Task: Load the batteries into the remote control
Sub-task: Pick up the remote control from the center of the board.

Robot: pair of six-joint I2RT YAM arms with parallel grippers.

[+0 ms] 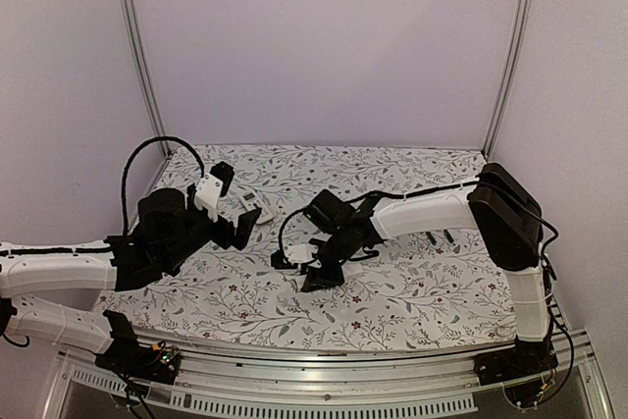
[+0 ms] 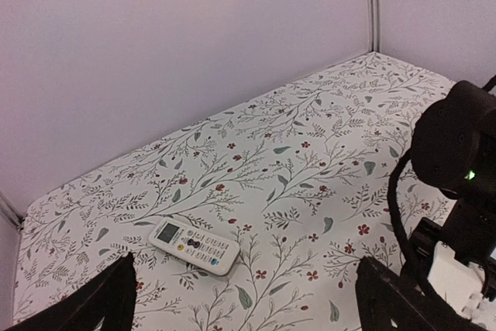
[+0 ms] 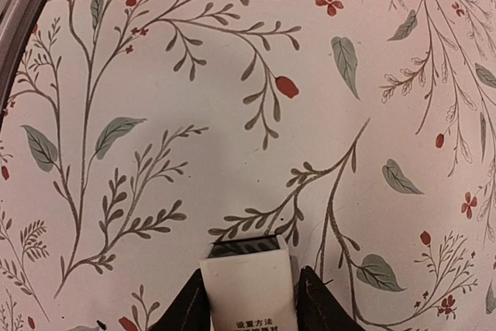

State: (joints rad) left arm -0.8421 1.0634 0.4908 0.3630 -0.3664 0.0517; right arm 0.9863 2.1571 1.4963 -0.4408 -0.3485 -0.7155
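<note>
A white remote control [image 2: 194,244] lies face up, buttons showing, on the floral tablecloth; it also shows in the top view [image 1: 255,207]. My left gripper [image 2: 248,317] is open and empty, high above the table, with one finger [image 2: 101,300] on each side of the view. My right gripper [image 3: 248,300] is closing on a white plastic piece [image 3: 248,288] with printed text on it, low over the cloth. I cannot tell whether it is a cover or a second remote's back. Two tiny dark batteries [image 1: 433,238] lie right of the right gripper.
The right arm's black wrist [image 2: 457,145] stands close to the right of the left gripper. Metal frame posts [image 1: 137,56] and white walls enclose the table at the back and sides. The floral tablecloth [image 1: 412,291] covers the whole table.
</note>
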